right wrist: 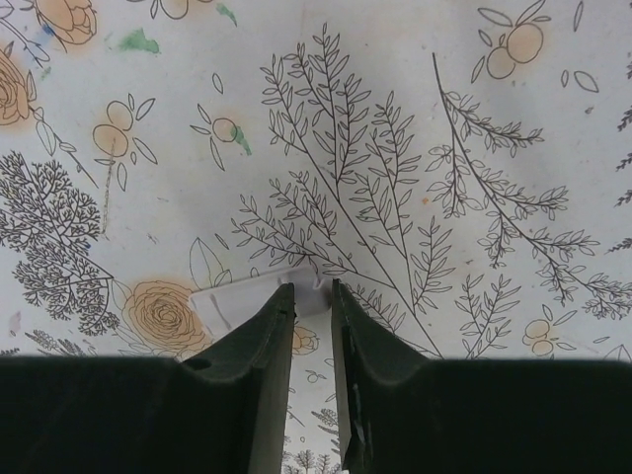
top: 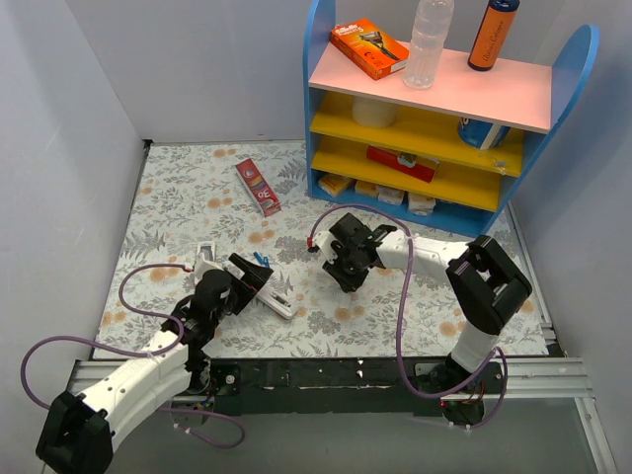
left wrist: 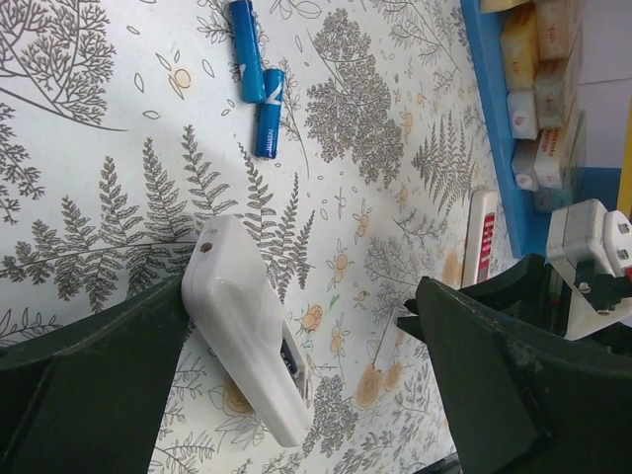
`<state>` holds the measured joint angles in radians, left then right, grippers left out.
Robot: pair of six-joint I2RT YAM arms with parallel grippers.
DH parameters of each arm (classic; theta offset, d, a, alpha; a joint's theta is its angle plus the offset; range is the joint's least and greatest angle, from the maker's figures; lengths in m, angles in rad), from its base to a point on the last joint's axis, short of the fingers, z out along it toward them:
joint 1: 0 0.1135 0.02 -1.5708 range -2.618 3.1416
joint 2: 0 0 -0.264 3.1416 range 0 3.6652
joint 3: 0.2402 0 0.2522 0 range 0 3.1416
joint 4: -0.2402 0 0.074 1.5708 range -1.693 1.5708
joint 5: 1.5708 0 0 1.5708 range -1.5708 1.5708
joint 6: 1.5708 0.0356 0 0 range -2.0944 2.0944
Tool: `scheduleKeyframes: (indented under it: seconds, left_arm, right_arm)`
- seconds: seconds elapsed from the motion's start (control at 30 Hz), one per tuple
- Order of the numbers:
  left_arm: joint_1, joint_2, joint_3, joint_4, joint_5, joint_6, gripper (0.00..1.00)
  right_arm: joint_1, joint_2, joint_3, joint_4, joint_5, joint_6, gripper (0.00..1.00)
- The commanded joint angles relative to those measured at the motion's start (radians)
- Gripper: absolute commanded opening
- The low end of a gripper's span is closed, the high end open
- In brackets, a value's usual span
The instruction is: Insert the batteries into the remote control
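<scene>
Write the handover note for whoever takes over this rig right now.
Left gripper: wide open, remote control lying between its fingers, ungripped.
Right gripper: jaws narrow, tips at a small white flat piece on the cloth; grip unclear.
Batteries: two, loose on the cloth beyond the remote control.
Done: neither of these loaded. Left: pick up and insert both.

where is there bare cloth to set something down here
Far-left cloth between the left wall and the red-faced remote is bare. So is the near strip between the white remote and the right arm's cable. Mid-table is crowded: batteries, left tool, right tool.
</scene>
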<state>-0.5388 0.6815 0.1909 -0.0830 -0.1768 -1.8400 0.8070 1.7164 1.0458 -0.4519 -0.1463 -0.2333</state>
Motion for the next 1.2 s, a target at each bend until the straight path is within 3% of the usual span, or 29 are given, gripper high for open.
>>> scheduleKeyframes:
  seconds: [0.0, 0.37, 0.73, 0.87, 0.9, 1.17]
  left_arm:
    - [-0.003, -0.026, 0.042, -0.106, -0.020, 0.022, 0.98]
    - [-0.001, -0.076, 0.076, -0.242, -0.056, -0.019, 0.98]
    - [-0.001, -0.141, 0.151, -0.469, -0.127, -0.096, 0.98]
    - [-0.003, -0.180, 0.140, -0.341, -0.043, 0.049, 0.98]
    - [-0.003, -0.184, 0.133, -0.233, -0.003, 0.098, 0.98]
    - [-0.001, -0.067, 0.194, 0.159, 0.443, 0.482, 0.98]
  right_arm:
    - [-0.002, 0.025, 0.049, -0.036, -0.015, -0.018, 0.27]
    - [-0.003, 0.023, 0.057, -0.045, -0.015, -0.024, 0.01]
    - [-0.003, -0.115, 0.017, 0.041, 0.045, 0.017, 0.01]
    - [0.004, -0.201, -0.030, 0.134, 0.074, 0.029, 0.01]
    - [0.012, -0.222, -0.044, 0.191, 0.079, 0.029, 0.01]
    - [0.040, -0.437, -0.162, 0.424, 0.077, 0.026, 0.01]
